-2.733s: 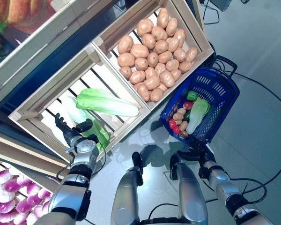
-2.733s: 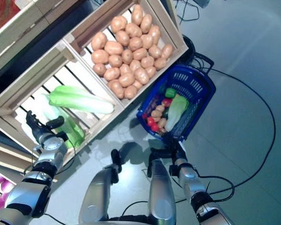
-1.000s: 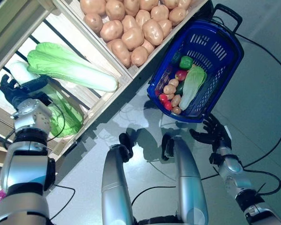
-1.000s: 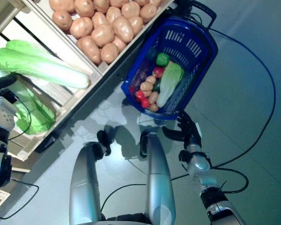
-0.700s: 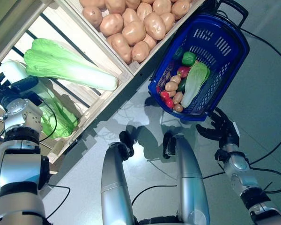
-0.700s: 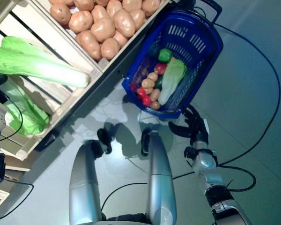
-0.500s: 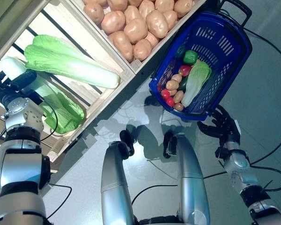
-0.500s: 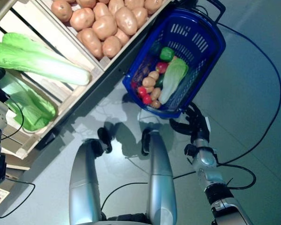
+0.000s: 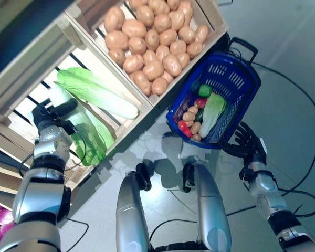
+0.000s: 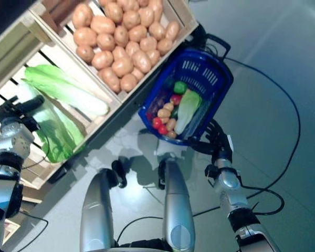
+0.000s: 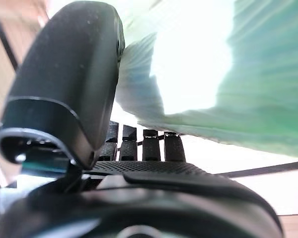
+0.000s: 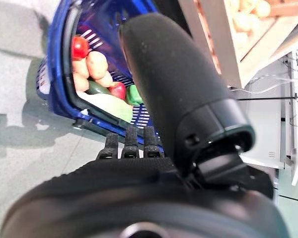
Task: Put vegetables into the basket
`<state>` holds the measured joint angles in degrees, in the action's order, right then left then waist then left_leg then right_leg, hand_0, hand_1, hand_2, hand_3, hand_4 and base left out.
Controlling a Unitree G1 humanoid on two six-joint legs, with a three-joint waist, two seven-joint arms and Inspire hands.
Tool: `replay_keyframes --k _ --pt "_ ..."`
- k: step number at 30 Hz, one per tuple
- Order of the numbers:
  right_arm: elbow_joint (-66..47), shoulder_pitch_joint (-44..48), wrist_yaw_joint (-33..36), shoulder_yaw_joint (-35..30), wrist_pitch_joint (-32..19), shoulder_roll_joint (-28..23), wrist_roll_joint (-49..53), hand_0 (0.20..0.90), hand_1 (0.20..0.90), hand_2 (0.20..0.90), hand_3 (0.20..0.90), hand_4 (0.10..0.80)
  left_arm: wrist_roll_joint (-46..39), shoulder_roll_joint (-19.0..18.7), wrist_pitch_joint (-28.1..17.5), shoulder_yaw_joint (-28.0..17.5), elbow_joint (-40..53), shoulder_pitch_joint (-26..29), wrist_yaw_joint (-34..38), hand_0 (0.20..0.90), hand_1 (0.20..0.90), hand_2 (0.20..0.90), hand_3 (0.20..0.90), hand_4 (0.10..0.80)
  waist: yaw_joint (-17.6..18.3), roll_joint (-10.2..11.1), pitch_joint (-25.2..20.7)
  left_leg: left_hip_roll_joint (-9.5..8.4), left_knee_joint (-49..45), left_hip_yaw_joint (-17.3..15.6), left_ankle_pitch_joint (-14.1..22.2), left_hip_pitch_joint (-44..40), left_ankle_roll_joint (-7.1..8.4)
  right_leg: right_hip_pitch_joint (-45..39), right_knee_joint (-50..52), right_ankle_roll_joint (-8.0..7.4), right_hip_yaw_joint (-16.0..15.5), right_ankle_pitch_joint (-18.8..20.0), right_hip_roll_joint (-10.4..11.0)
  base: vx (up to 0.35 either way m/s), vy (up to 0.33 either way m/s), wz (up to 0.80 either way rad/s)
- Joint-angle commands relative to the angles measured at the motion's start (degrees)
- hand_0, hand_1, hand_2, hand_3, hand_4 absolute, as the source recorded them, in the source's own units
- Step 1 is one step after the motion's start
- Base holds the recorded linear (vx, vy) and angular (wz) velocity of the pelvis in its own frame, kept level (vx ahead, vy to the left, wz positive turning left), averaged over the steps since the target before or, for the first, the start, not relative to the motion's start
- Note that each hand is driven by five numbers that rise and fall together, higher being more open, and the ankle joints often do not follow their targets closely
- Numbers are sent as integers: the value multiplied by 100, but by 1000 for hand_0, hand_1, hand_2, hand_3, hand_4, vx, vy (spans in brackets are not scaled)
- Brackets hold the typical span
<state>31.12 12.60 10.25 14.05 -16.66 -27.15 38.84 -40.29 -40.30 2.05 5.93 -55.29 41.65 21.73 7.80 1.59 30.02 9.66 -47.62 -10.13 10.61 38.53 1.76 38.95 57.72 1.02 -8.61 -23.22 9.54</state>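
The blue plastic basket stands on the floor against the wooden stand. It holds a pale green cabbage, a green pepper, red tomatoes and small potatoes. My left hand is inside the lower crate, partly closed, with its thumb and curled fingers either side of the white stalk end of a green cabbage. The left wrist view shows that cabbage between thumb and fingers. My right hand is open, fingers spread, just beside the basket's near rim.
The wooden stand runs across the upper left. Its crate of potatoes is right beside the basket, and the slatted cabbage crate is in front of my left arm. Grey floor lies to the right of the basket.
The camera has shifted, so the whole picture has moved. My left hand stays at the cabbage's stalk end in the crate. My right hand stays by the basket's near rim.
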Motion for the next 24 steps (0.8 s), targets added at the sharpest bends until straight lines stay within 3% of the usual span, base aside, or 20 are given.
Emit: replay_keyframes --k 1,10,15,19,24 --pt "-562 -140 -88 -254 -578 139 68 900 900 900 900 800 538 -274 -785 -189 416 -351 -160 300 300 300 300 400 -118 -113 -418 -370 7 -410 1154 -1155 -366 -846 -737 66 0 205 66 93 -79 2" --pt "-670 -819 267 -378 -627 616 -507 900 900 900 900 800 1263 260 -1294 -574 1436 -2073 -472 300 300 300 300 400 -410 -217 -1115 -765 1595 -182 631 -2713 -370 -2598 -2245 -62 -386 508 126 80 -98 8" --pt "-718 -1128 365 -438 -623 897 -885 900 900 900 900 800 1288 794 -1858 -814 2212 -2878 -866 300 300 300 300 400 -565 -358 -1720 -901 2932 -93 144 -3696 -241 -3789 -3808 -93 -658 865 -83 124 -104 15" --pt "-826 -1139 37 -425 -583 1022 -667 900 900 900 900 800 1159 911 -1976 -887 2881 -3162 -1476 300 300 300 300 400 -633 -403 -1979 -981 3798 52 -244 -4154 -167 -4302 -4703 -146 -691 1236 -238 24 -94 16" --pt "-916 -1070 -377 -380 -828 1088 -820 900 900 900 900 800 1305 805 -2557 -1027 3573 -3061 -1574 300 300 300 300 400 -685 -436 -2281 -1016 4785 85 -615 -4573 -107 -4729 -5707 -252 -786 1724 -358 -23 -59 15"
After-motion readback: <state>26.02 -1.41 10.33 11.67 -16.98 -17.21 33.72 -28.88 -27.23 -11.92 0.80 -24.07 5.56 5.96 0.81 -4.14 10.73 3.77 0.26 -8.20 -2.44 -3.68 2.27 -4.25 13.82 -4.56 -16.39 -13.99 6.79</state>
